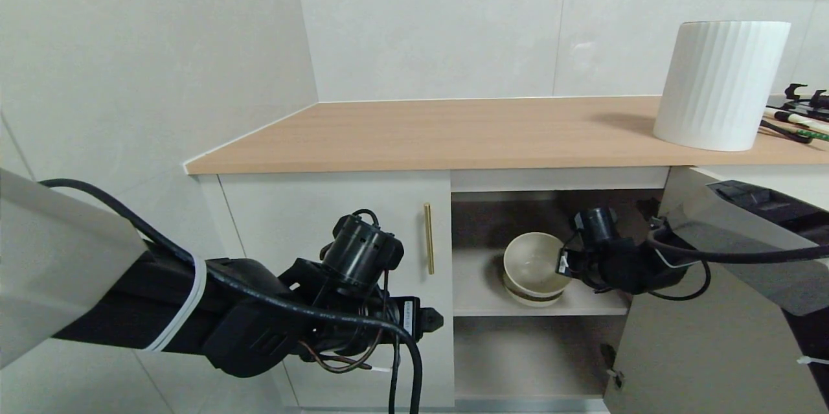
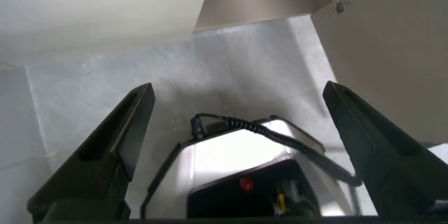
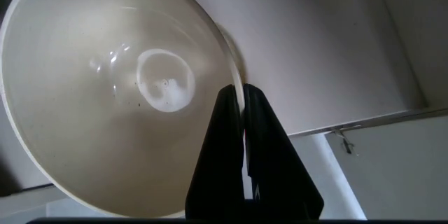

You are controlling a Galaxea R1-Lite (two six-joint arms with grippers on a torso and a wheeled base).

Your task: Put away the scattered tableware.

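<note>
Noted at 6 o'clock: left gripper [image 2: 238,91], fingers spread wide. At 4 o'clock: right gripper [image 1: 562,264], clamped on bowl [image 1: 531,265] rim.

the bowl [image 1: 534,265], centre right of the head view, looks like cream glazed ceramic, smooth and glossy, with light glinting on its inside. the right gripper [image 1: 563,265] at its rim is matt black and plastic-looking, as is the left gripper [image 1: 432,322] at lower centre. the countertop [image 1: 453,129] across the middle has a matt wood-grain surface. the wall tiles [image 1: 427,25] above are glossy white. the cabinet door [image 1: 324,219] is smooth matt off-white, and its handle [image 1: 428,238] is brass-coloured metal. the ribbed white container [image 1: 722,83], upper right, is matt.
</note>
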